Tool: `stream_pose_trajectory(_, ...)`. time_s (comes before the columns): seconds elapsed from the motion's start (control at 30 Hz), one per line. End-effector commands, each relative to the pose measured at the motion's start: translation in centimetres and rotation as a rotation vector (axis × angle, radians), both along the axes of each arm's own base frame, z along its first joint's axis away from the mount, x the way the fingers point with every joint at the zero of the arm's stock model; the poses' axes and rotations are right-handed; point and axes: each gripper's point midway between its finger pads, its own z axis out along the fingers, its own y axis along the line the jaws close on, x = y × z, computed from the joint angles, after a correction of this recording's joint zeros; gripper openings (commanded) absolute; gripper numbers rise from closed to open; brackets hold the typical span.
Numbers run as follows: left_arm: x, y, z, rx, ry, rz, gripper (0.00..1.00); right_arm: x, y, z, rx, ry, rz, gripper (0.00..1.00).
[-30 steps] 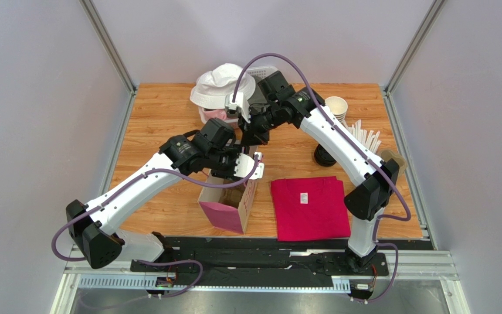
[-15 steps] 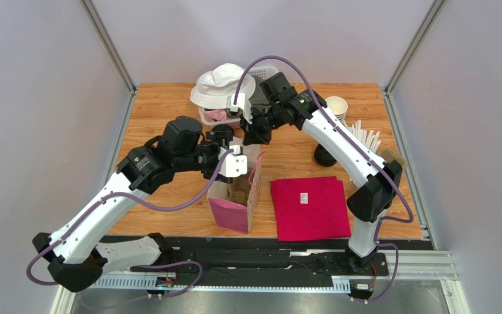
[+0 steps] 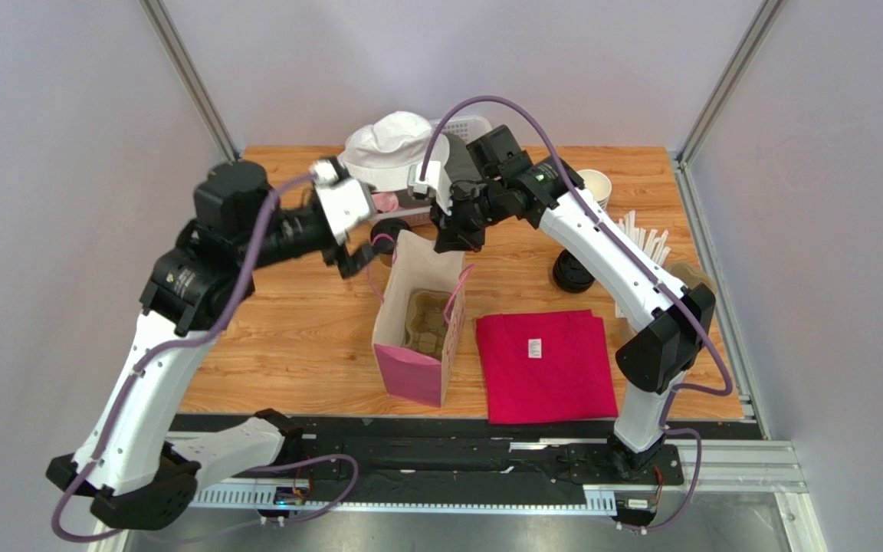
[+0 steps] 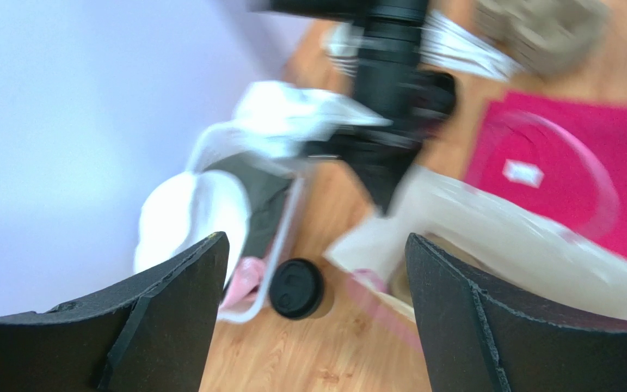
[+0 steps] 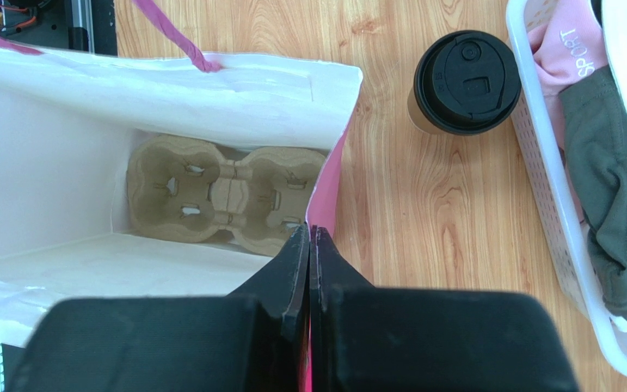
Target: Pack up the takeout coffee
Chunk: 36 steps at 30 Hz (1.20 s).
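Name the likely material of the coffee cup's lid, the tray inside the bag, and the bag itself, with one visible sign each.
The lid: probably plastic, black, slightly glossy, crisp moulded ridges. The tray: looks like moulded paper pulp, matte tan, rough-surfaced. The bag: likely paper, matte white inside, pink outside, sharp folds.

Coffee (image 5: 465,82) between bag (image 5: 210,82) and basket (image 5: 550,192), perhaps touching.

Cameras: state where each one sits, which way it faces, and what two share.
Top external: above and behind the bases, looking down on the table; both arms show.
Left wrist: blurred, looking obliquely down at the coffee; its spread fingers show.
Right wrist: looking straight down into the bag; its shut fingers pinch the rim.
Shared: both wrist views show the coffee beside the basket.
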Motion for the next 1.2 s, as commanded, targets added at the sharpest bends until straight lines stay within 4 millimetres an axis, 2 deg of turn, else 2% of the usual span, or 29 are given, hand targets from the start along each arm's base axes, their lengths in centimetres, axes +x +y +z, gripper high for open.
stream_pose_trajectory(0.0,6.3,2.7,3.2,-0.260,0.229,0.254,0.88,-0.7,-0.7,2.8,0.053,-0.063,-0.001,0.00)
stream_pose_trajectory(0.07,8.8,4.7,2.4,-0.275,0.274,0.381,0.89,-1.0,-1.1,3.3,0.058,-0.074,-0.010,0.00)
stream_pose_trajectory(0.1,11.3,6.4,1.2,-0.308,0.349,0.492,0.90,-1.2,-1.3,3.0,0.051,-0.068,-0.013,0.00)
stream_pose_trajectory(0.13,12.1,7.0,-0.1,-0.311,0.415,0.530,0.91,-1.4,-1.6,3.3,0.054,-0.074,-0.018,0.00)
stream_pose_trajectory(0.2,14.5,7.7,-2.6,-0.277,0.498,0.586,0.92,-1.4,-2.1,3.0,0.042,-0.074,-0.036,0.00)
stream_pose_trajectory(0.27,15.9,8.7,-5.1,-0.231,0.553,0.673,0.95,-1.5,-2.6,3.2,0.041,-0.091,-0.052,0.00)
stream_pose_trajectory(0.3,16.8,8.7,-7.2,-0.221,0.609,0.708,0.96,-1.5,-2.7,3.2,0.042,-0.098,-0.055,0.00)
stream_pose_trajectory(0.33,17.6,8.9,-7.8,-0.223,0.607,0.729,0.96,-1.6,-3.0,2.8,0.033,-0.094,-0.062,0.00)
stream_pose_trajectory(0.6,20.2,6.2,-16.9,-0.043,0.752,0.769,0.98,-1.5,-3.9,2.8,0.018,-0.125,-0.101,0.00)
stream_pose_trajectory(0.67,20.9,6.1,-18.1,-0.020,0.758,0.799,0.98,-1.4,-4.0,2.8,0.015,-0.127,-0.109,0.00)
stream_pose_trajectory(0.7,21.2,5.5,-19.4,0.004,0.777,0.804,0.98,-1.3,-4.0,2.6,0.011,-0.124,-0.112,0.00)
stream_pose_trajectory(0.73,21.7,5.9,-19.9,0.022,0.771,0.851,0.98,-1.3,-4.1,2.7,0.012,-0.126,-0.115,0.00)
stream_pose_trajectory(1.0,21.8,3.9,-24.3,0.102,0.838,0.866,0.97,-1.5,-4.9,2.1,-0.029,-0.112,-0.140,0.00)
stream_pose_trajectory(1.17,22.2,3.8,-25.5,0.132,0.834,0.876,0.94,-1.6,-5.3,1.7,-0.044,-0.112,-0.150,0.00)
